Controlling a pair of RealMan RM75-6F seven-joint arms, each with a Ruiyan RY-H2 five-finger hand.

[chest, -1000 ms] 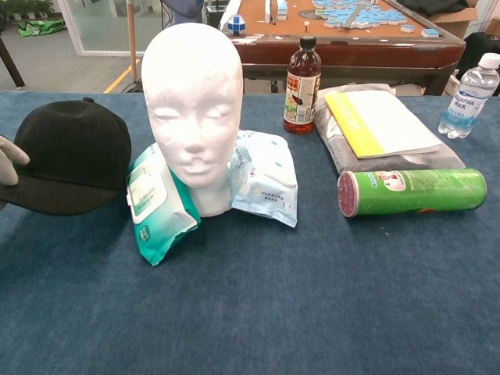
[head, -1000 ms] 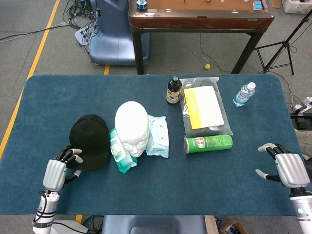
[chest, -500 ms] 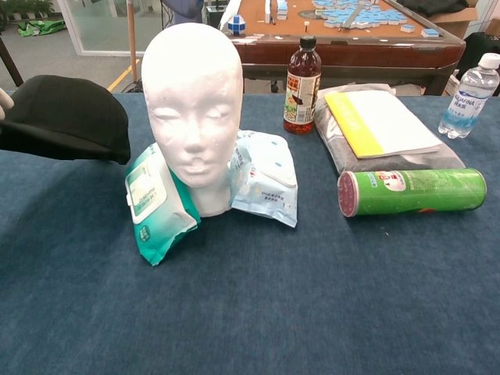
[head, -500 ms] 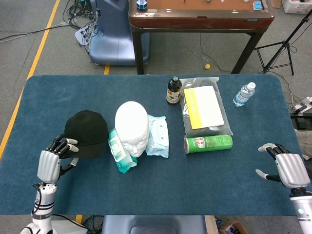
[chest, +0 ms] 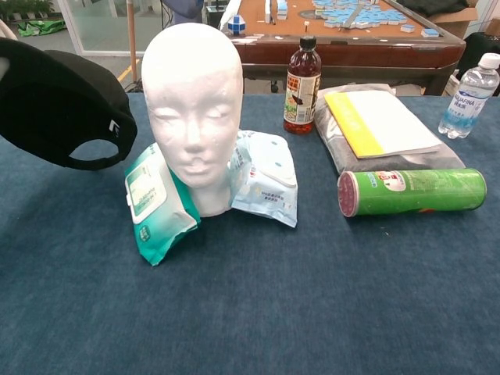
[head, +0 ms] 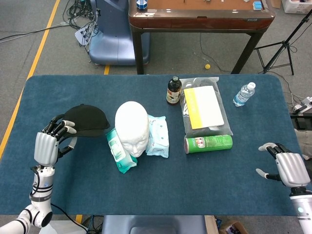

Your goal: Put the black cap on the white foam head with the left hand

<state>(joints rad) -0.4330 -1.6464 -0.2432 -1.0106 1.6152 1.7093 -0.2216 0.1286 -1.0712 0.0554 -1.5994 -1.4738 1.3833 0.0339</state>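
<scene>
I have the black cap (head: 87, 121) grasped in my left hand (head: 47, 146), lifted off the desk just left of the white foam head (head: 131, 126). Next I judge it must travel right and settle over the crown. My right hand (head: 288, 168) rests released, fingers apart.

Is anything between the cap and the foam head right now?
Nothing visible. The left hand holds the cap up beside the foam head, with open space between them. The green wipes pack leans low against the head, below the cap's path.
</scene>
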